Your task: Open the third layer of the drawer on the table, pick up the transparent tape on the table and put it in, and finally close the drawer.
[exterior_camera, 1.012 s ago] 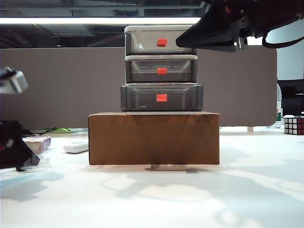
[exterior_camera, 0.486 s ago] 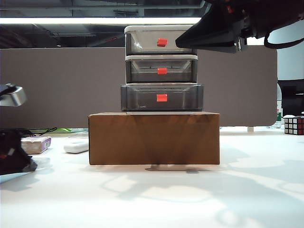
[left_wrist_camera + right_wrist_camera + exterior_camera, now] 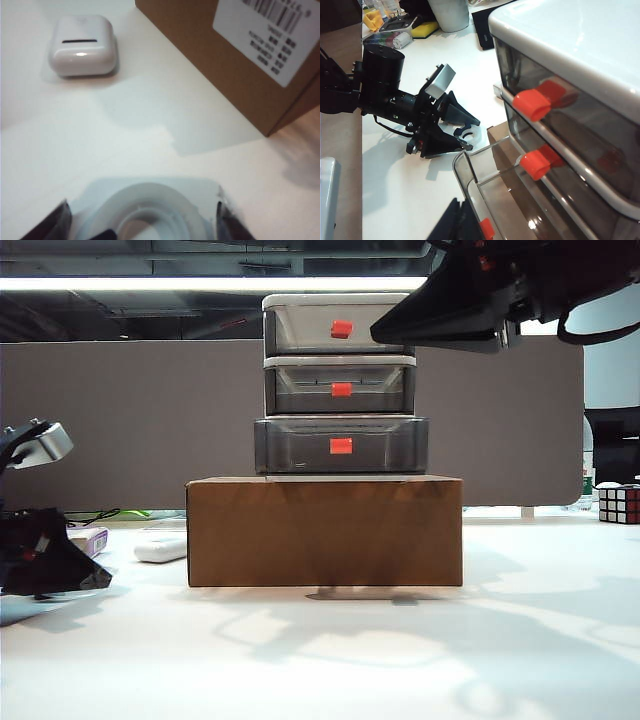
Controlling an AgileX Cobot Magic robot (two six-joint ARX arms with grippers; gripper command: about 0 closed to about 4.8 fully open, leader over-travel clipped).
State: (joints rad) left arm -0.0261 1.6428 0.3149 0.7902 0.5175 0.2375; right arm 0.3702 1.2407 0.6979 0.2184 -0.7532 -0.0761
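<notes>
Step in hand: tape pickup. Third layer [image 3: 340, 445] of the drawer [image 3: 340, 385] already pulled out — sticks forward of the two tiers above, tray visibly open in the right wrist view [image 3: 485, 195]. Sits on a brown cardboard box [image 3: 325, 530], on the table [image 3: 400, 660].

Left gripper [image 3: 142, 222] down at table level, left of the box, jaws apart and straddling the transparent tape [image 3: 145, 210]. Ring lies flat on the white top between the fingers [image 3: 52, 225]; no contact seen on either side, so not gripped yet. Dark bit at the ring's near edge probably the cutter clip — cropped by the frame edge, hard to say. Same pose from the right wrist view: left gripper [image 3: 462, 135] nose-down over the pale ring [image 3: 470, 135].

White rounded case [image 3: 82, 45] well apart from the tape, no interference. Box corner near but clear.

Right gripper [image 3: 400, 330] parked high beside the top tier, right of the stack. Jaws shut. Nothing seen in it.

Next: close left jaws squarely on the ring, lift straight up, carry over the box edge and into the open bottom tray. Needs enough height to clear the tray's front lip. Then release, push the tier shut.
</notes>
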